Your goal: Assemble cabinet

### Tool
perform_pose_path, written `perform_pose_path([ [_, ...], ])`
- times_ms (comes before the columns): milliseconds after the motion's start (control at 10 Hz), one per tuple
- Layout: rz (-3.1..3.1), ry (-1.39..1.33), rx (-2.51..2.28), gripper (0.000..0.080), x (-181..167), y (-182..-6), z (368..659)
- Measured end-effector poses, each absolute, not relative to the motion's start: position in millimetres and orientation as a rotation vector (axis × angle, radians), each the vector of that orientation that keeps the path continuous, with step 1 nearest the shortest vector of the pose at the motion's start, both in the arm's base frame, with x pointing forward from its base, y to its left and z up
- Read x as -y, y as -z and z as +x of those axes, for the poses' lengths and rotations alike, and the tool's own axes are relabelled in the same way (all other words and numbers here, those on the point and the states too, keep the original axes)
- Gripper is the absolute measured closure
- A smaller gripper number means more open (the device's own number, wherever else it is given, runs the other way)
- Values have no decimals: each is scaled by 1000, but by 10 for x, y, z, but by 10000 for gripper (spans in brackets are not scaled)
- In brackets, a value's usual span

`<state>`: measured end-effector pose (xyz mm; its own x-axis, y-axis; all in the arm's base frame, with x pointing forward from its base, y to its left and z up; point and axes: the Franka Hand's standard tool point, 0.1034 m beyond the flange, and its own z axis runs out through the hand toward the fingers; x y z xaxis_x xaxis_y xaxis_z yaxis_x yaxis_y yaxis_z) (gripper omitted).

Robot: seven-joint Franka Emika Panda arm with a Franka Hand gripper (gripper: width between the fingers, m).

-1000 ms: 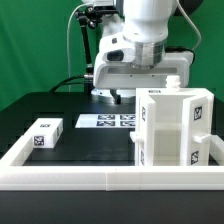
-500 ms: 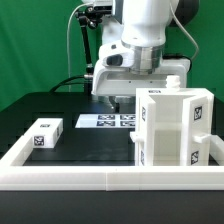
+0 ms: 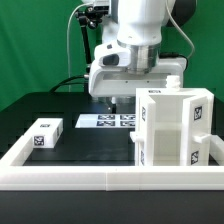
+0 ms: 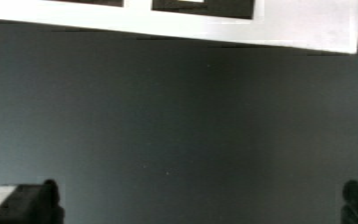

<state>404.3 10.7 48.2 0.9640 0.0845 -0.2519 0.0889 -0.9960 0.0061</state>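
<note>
Black table (image 3: pixel 80 145): small block (image 3: pixel 45 133) sat at the near corner, exterior view's left; cabinet body (image 3: pixel 170 130) stood upright at the other near corner, ready for parts. Farther back, gripper (image 3: pixel 108 100) hovered by the marker board (image 3: pixel 112 121), spread wide, empty, likely pre-grasp.

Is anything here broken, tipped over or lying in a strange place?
Nothing stands out. The cabinet body stands upright, the small block lies flat on the table, and the open gripper holds nothing.
</note>
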Motion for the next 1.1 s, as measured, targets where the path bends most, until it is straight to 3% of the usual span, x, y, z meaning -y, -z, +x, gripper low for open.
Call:
perform_pose_path([
  [200, 3099, 384, -167, 3, -62, -449, 4044],
  [400, 3106, 376, -235, 3, 339, -276, 4003],
  [900, 3100, 373, -301, 3, 987, -372, 3996],
  [1100, 3097, 374, -316, 3, 1063, -376, 3981],
])
